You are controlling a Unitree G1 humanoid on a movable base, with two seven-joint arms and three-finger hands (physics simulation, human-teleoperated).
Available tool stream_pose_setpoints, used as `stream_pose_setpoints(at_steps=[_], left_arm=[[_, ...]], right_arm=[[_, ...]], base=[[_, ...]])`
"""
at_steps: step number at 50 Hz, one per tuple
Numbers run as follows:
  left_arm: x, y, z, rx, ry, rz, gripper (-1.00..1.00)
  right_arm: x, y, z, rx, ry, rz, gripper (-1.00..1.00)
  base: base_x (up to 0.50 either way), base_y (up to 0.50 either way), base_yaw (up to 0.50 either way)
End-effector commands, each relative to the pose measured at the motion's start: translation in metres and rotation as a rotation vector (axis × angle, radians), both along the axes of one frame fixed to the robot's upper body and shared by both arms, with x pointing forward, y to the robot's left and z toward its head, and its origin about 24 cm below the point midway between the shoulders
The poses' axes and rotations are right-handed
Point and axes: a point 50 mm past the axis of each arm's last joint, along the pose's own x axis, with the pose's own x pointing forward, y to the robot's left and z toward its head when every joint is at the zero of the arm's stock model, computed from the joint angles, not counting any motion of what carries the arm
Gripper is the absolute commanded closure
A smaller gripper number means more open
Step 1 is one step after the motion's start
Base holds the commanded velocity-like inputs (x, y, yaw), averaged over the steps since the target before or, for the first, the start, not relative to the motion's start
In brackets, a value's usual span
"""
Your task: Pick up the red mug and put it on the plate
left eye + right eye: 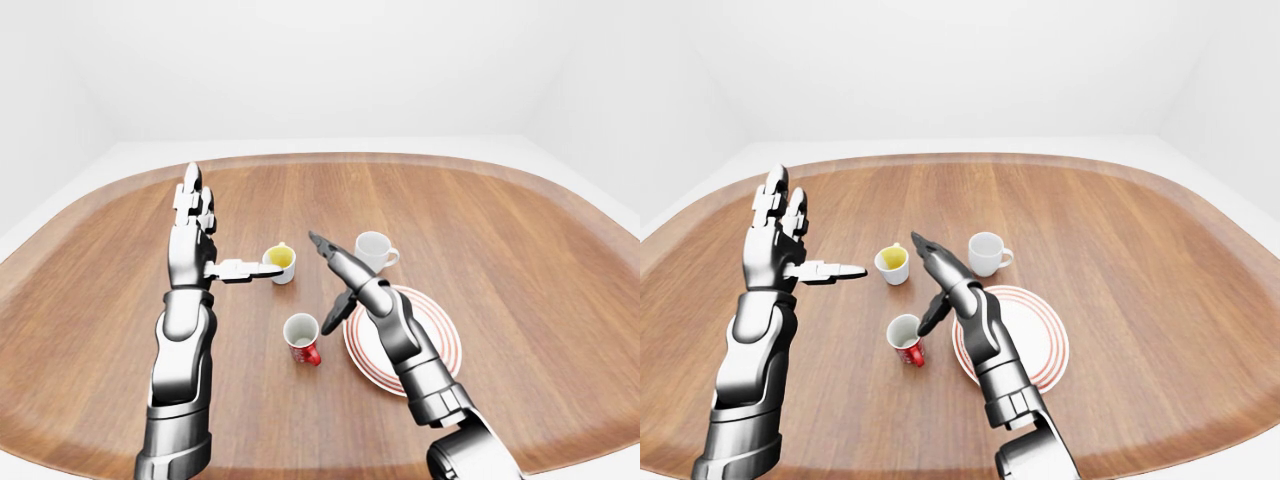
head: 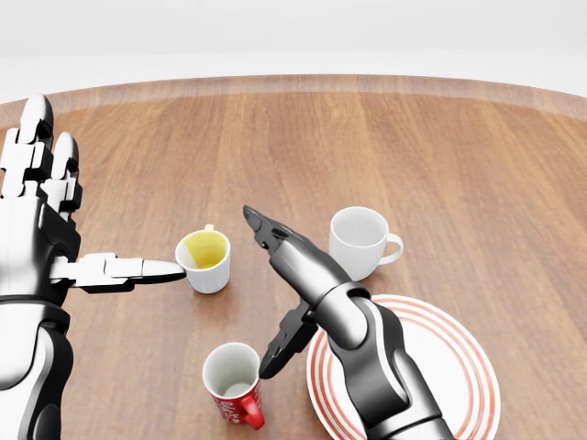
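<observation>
The red mug [image 2: 233,384] stands upright on the wooden table, white inside, its handle toward the lower right. The plate [image 2: 456,368], white with red rings, lies just right of it. My right hand [image 2: 271,289] is open above the gap between mug and plate, fingers pointing up-left and thumb hanging down toward the mug; it holds nothing. My left hand [image 2: 55,220] is open at the left of the head view, fingers up, thumb pointing right toward a yellow-filled mug.
A white mug with yellow inside [image 2: 206,259] stands above the red mug. A plain white mug [image 2: 359,240] stands above the plate. The oval wooden table [image 1: 500,220] has a raised rim all round.
</observation>
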Motion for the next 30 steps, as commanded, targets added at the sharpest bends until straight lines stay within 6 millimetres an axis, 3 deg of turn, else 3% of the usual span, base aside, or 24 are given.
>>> stream_pose_setpoints(at_steps=[1, 30], left_arm=[[-0.001, 0.0, 0.0, -0.001, -0.001, 0.0, -1.0], [0.0, 0.001, 0.0, -0.007, -0.001, -0.003, -1.0]], right_arm=[[0.001, 0.009, -0.016, -0.028, 0.058, 0.002, -1.0], [-0.001, 0.028, -0.058, -0.075, 0.214, -0.028, -1.0]], base=[[0.0, 0.0, 0.0], [0.0, 0.0, 0.0]])
